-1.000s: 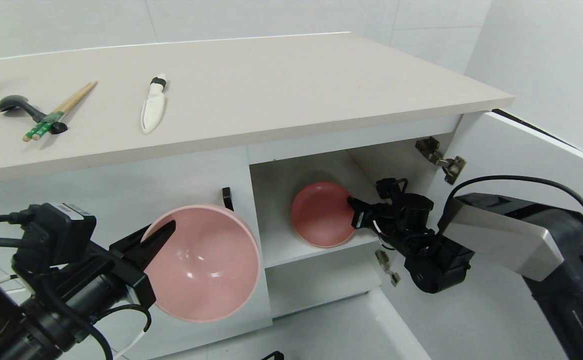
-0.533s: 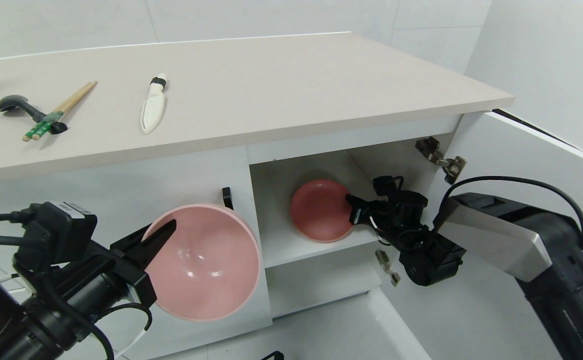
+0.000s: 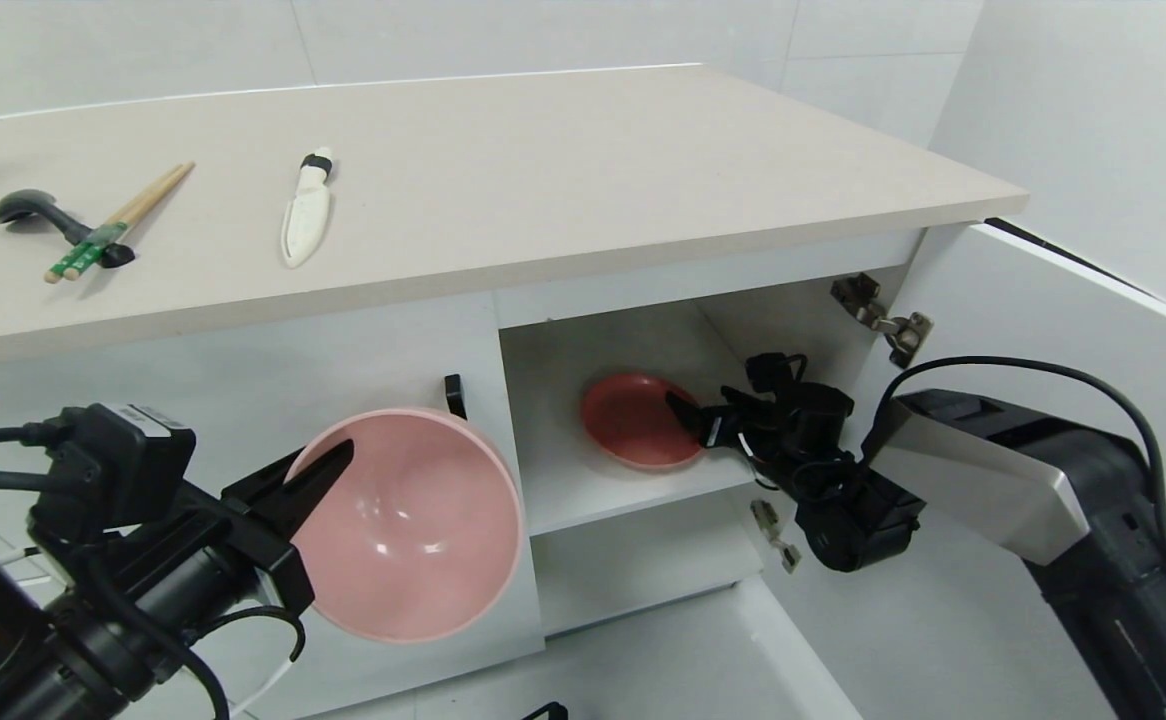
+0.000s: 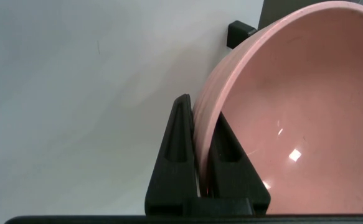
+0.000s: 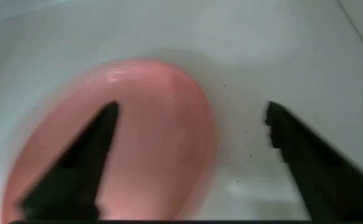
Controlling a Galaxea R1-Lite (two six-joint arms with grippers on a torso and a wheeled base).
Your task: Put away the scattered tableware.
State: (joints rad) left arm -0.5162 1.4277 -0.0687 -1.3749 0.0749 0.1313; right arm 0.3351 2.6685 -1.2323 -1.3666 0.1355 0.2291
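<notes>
Currently: left gripper [image 3: 328, 465] clamped on the rim of the pink bowl [image 3: 413, 530], near the left cabinet door. Right gripper [image 3: 691, 418] sits inside the open right compartment, jaws spread, over the red plate [image 3: 633, 420] on the shelf [image 3: 583, 490]. Chopsticks [image 3: 118, 222], spoon [image 3: 43, 215] and knife [image 3: 308, 210] lie on the counter, far left.

Bright, diffuse light from overhead falls evenly on the beige countertop [image 3: 563, 160], where the chopsticks [image 3: 118, 222] and the sheathed knife [image 3: 306, 210] cast only short, soft shadows. The open cabinet compartment [image 3: 583, 500] beneath the countertop lies in its shade and is dimmer toward the back, so the red plate [image 3: 633, 425] reads darker there, rimmed by a soft shadow in the right wrist view. Two small specular highlights glint inside the glossy pink bowl [image 3: 413, 525].
</notes>
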